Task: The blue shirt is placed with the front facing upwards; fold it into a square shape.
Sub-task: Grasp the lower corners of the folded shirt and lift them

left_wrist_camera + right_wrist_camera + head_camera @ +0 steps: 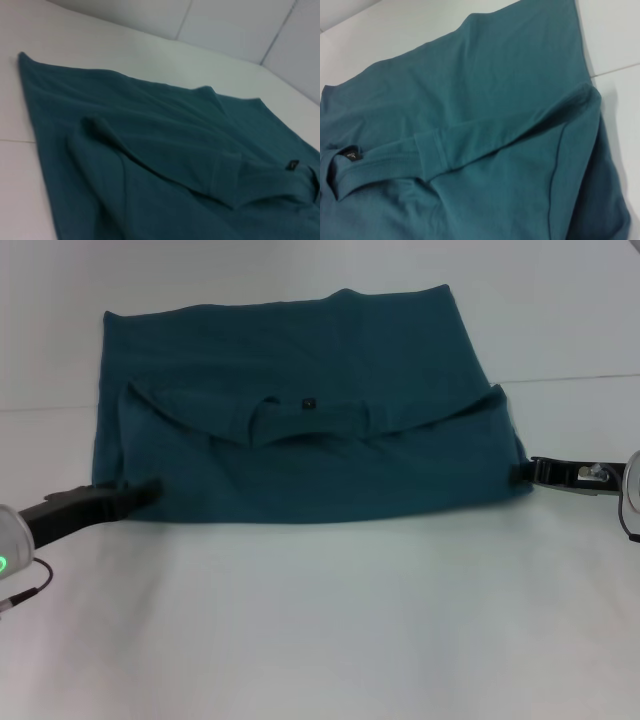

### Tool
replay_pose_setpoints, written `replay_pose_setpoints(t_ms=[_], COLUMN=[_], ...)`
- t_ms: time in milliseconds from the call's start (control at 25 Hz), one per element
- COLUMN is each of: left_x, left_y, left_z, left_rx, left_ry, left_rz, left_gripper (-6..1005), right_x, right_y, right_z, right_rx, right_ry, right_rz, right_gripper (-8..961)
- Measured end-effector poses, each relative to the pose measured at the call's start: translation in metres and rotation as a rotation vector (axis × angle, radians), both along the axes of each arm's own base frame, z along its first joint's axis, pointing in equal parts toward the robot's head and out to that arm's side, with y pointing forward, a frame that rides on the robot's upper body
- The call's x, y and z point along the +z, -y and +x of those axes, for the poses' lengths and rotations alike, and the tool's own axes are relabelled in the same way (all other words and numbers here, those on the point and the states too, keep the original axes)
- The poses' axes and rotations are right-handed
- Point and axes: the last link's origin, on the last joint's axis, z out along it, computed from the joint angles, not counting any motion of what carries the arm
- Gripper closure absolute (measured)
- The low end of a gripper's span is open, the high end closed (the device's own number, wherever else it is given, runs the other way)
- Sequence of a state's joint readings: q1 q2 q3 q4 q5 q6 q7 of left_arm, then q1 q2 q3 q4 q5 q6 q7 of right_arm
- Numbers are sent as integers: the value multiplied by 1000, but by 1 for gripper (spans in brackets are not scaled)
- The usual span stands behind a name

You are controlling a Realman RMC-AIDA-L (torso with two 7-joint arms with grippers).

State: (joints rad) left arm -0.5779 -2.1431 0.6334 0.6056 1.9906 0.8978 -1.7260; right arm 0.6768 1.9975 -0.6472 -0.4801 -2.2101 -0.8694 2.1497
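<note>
We have the shirt (300, 410) lying mid-table toward the far edge, sleeves tucked in, collar side folded over. Our left gripper (135, 495) and right gripper (522, 474) sit at its near corners; we cannot tell whether either is pinching cloth. We should lift both corners evenly to keep the fold square.

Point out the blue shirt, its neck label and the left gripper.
blue shirt (300, 475), head view, folded front panel.
neck label (309, 403), head view, dark tag at collar.
left gripper (135, 496), head view, fingertips at shirt's corner.
</note>
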Motion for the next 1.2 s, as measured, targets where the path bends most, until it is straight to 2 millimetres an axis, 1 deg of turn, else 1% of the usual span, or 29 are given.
replay_pose_setpoints(t_ms=[160, 360, 600, 920, 1200], left_x=[-3, -2, -8, -17, -18], left_y=[-3, -6, -12, -14, -14], left_z=[5, 5, 5, 7, 4], left_rx=[-14, -9, -1, -9, 2], left_ry=[-17, -33, -111, -176, -202], left_rz=[-6, 5, 12, 1, 2], left_gripper=[233, 235, 236, 239, 241], right_x=[0, 0, 2, 4, 5], right_y=[2, 4, 4, 5, 5], right_z=[2, 2, 1, 3, 3], right_rx=[-2, 1, 5, 1, 0], right_ry=[-3, -9, -18, -22, -22], right_rz=[-5, -13, -16, -10, -9], right_gripper=[914, 914, 914, 914, 914])
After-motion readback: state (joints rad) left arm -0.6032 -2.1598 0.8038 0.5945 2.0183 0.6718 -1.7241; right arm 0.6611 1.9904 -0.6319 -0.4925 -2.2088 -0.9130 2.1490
